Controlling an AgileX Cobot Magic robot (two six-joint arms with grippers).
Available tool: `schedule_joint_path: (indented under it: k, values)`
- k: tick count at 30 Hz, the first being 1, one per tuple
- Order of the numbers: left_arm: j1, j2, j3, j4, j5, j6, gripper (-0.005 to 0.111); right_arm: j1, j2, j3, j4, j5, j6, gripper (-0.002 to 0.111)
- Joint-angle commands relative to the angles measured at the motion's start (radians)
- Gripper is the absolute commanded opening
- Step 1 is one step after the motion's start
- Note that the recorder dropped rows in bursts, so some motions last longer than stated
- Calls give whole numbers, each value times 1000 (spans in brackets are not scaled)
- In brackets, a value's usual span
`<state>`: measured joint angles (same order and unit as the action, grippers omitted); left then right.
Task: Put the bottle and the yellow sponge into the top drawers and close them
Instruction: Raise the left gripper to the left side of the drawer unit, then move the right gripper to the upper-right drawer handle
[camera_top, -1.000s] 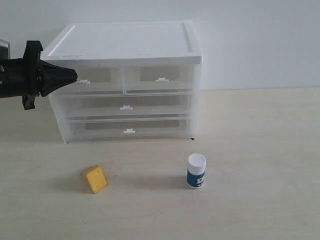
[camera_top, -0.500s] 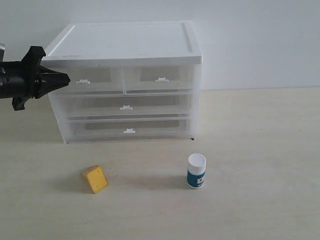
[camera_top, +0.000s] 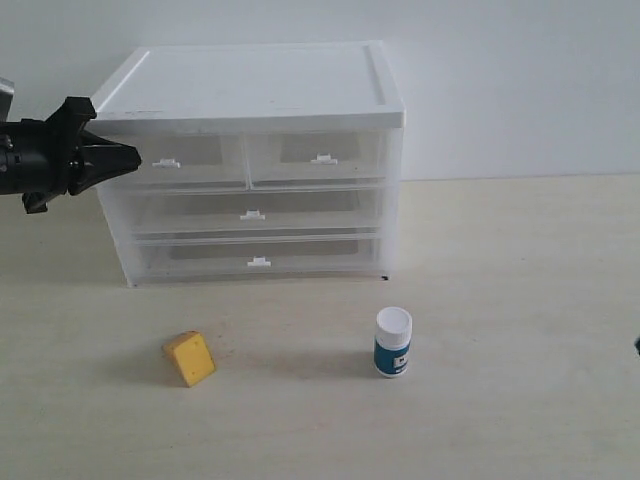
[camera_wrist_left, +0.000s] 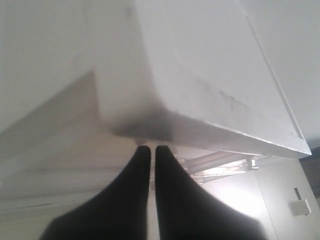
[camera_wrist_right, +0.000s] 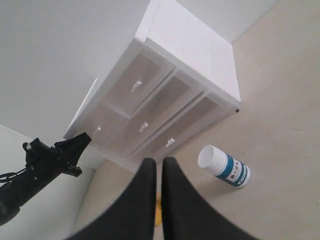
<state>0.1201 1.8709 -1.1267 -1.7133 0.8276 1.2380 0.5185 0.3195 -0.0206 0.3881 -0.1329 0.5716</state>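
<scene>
Exterior view, far L: left gripper (camera_top: 134, 157) comes in level, black, its tip just beside the cabinet's (camera_top: 250, 90) upper L corner. Can't tell if it touches.
L grip state: jaws pressed together, nothing betw them. Left wrist view agrees, w/ both fingers side by side under the lid's edge.
Cabinet: white, translucent, stands at the back of the table (camera_top: 520, 300) near the wall (camera_top: 500, 80), flat lid on top.
Left top drawer (camera_top: 190, 160): pushed in, flush w/ the front. Contents: can't make out thru the frosted plastic.
Right top drawer (camera_top: 315, 155): same, pushed in, contents unclear.
Lower drawers (camera_top: 250, 212): full width, one above the other, both pushed in.
Yellow sponge (camera_top: 189, 358): out on the table, in front of the cabinet's L half, well apart from it, tilted on an edge.
Bottle (camera_top: 393, 342): upright on the table, white cap up, in front of the cabinet's R front corner, apart from it and from the sponge.
In the way: L gripper overlaps the cabinet's L edge from my angle, near the left top drawer's handle.
Right gripper (camera_wrist_right: 159, 161): seen in right wrist view only, up over the table, looking down at cabinet and bottle. Fingers closed on each other, holding nothing.
Count: I get 1 cabinet, 4 drawers (2 half-width, 2 full), 4 tab handles (camera_top: 322, 158), 1 sponge, 1 bottle, 2 grippers.
</scene>
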Motion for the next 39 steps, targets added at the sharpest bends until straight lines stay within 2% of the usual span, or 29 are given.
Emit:
schedule_joint_path:
  k: [1, 7, 12, 17, 19, 22, 23, 26, 32, 37, 39]
  values:
    - [-4, 1, -15, -31, -44, 12, 4, 74, 261, -146, -20, -89, -51, 0]
    - [-4, 1, -15, -20, -42, 12, 4, 95, 569, -359, -18, -90, -139, 0]
    - [-4, 1, -15, -24, -42, 12, 4, 79, 727, -426, 4, -219, -101, 0]
    - [-4, 1, -15, -24, -42, 12, 4, 79, 897, -498, -21, -244, 108, 0]
    - [-4, 1, -15, -24, -38, 12, 4, 79, 991, -536, -130, -272, 228, 0]
    - [-4, 1, -15, -24, -27, 12, 4, 71, 1121, -581, -421, -440, 590, 0]
    - [-4, 1, -15, -24, -21, 12, 4, 50, 1177, -591, -549, -579, 712, 0]
    - [-4, 1, -15, -24, -16, 12, 4, -17, 1315, -635, -697, -812, 950, 0]
    - [-4, 1, -15, -24, -17, 12, 4, -91, 1509, -693, -716, -953, 917, 0]
    - [-4, 1, -15, -24, -20, 12, 4, -91, 1590, -767, -746, -981, 905, 0]
    - [-4, 1, -15, -24, -20, 12, 4, -91, 1612, -817, -780, -945, 961, 0]
